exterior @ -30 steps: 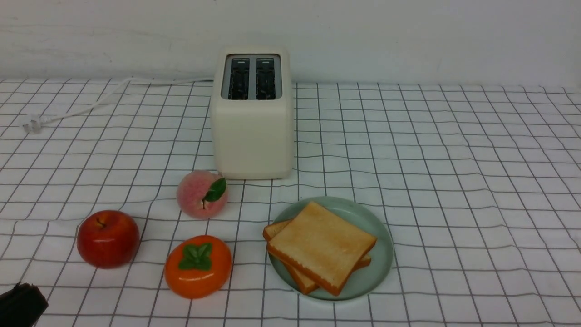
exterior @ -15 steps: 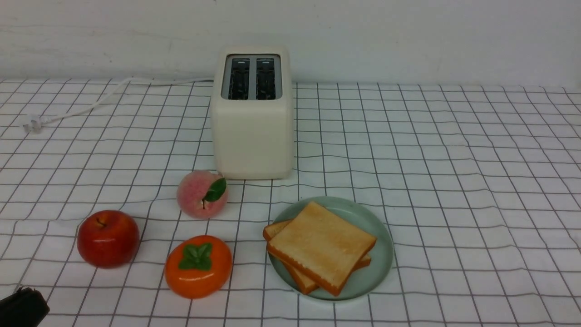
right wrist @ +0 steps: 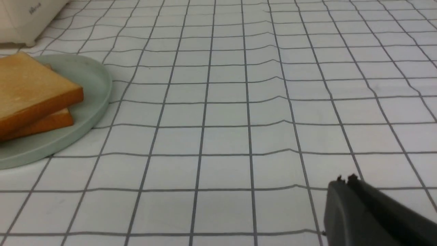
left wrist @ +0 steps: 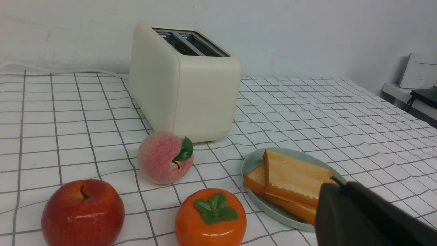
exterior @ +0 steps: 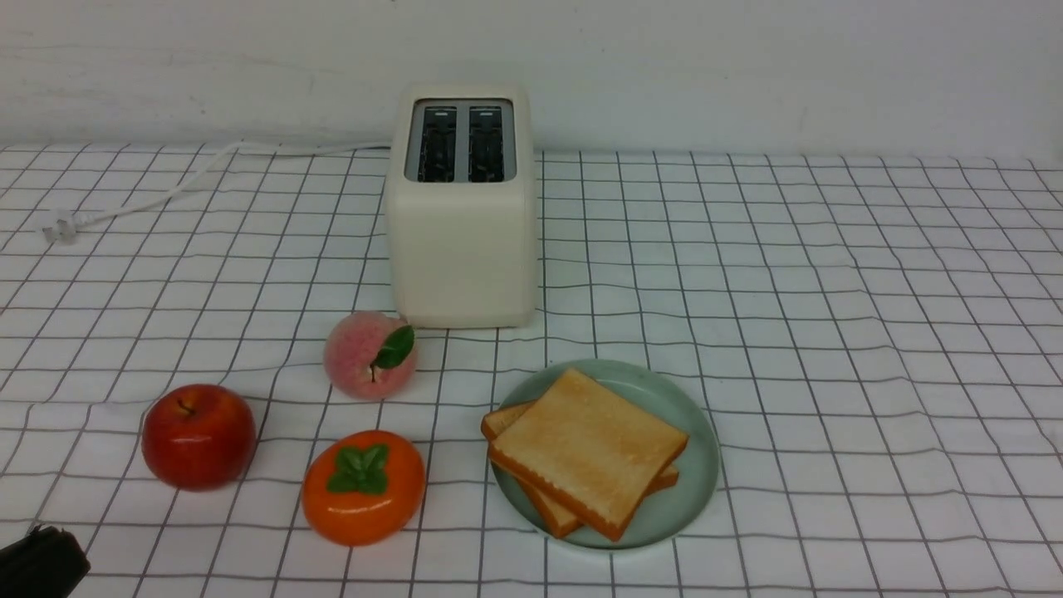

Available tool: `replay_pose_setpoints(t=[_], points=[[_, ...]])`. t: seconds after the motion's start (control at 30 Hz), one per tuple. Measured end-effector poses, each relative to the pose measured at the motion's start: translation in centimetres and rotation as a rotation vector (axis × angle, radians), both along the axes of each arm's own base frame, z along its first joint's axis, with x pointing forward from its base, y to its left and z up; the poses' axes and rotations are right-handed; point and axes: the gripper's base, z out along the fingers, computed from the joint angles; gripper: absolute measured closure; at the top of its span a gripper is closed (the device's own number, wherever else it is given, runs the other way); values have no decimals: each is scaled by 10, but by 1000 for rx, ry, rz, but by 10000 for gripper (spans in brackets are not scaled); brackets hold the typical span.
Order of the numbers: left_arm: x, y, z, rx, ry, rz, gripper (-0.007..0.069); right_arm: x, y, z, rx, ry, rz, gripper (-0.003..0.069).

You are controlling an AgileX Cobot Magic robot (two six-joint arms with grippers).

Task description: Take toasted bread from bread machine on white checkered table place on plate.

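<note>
Toasted bread (exterior: 588,451): two slices, stacked on one plate (exterior: 699,465).
Bread machine (exterior: 462,224): one, two empty slots.
Fruit: three.
Left gripper (left wrist: 336,186): jaws pressed together.
Right gripper (right wrist: 344,181): jaws pressed together.

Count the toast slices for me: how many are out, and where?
2. Both are stacked on the plate in front of the toaster: the top slice lies skewed over the bottom slice. Both toaster slots look empty.
</note>
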Motion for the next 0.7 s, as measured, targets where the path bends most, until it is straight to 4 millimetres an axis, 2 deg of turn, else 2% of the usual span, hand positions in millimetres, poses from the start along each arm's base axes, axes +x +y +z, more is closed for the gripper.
replay_pose_setpoints(t=[0.7], points=[[0, 0, 0, 0, 0, 0, 610, 0, 0, 0, 2, -1, -1, 674]])
